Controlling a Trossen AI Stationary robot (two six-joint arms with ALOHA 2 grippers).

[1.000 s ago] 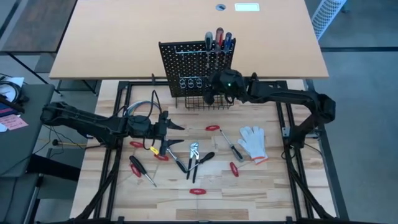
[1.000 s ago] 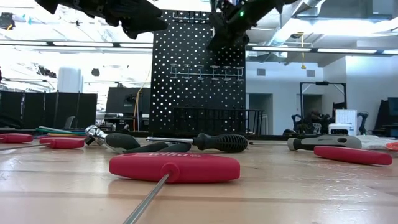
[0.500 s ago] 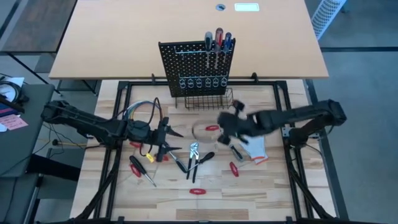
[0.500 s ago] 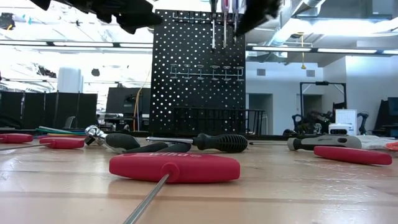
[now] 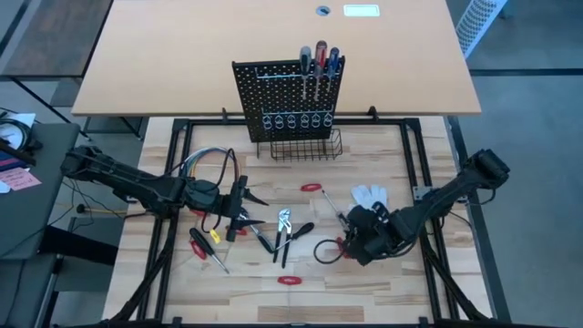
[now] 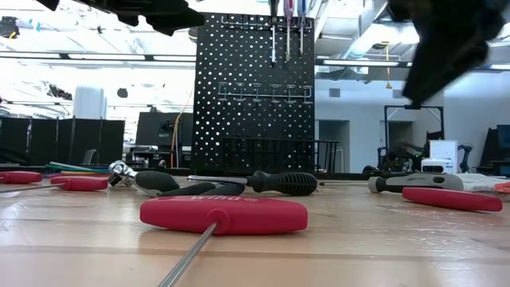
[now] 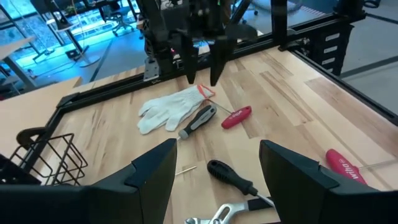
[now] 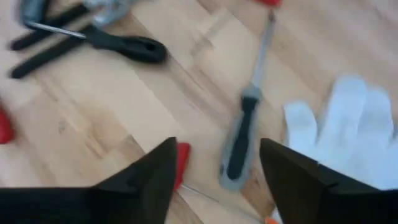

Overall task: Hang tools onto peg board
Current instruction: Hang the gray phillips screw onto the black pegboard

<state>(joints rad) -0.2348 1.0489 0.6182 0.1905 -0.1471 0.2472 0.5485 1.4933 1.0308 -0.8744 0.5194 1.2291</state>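
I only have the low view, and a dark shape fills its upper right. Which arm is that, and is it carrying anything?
Observer: That's the right gripper. The left wrist view shows its fingers open with nothing between them.
Operator: What's under it?
Observer: The right wrist view looks down on a grey-and-black screwdriver beside the white glove.
Operator: And the left?
Observer: The left gripper hangs open near the coloured cables.

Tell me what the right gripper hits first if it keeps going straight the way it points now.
Probably the grey-and-black-handled screwdriver: in the right wrist view it lies on the table between the open fingers of the right gripper, beside the white glove. Depth is unclear, so the red handle could come first.
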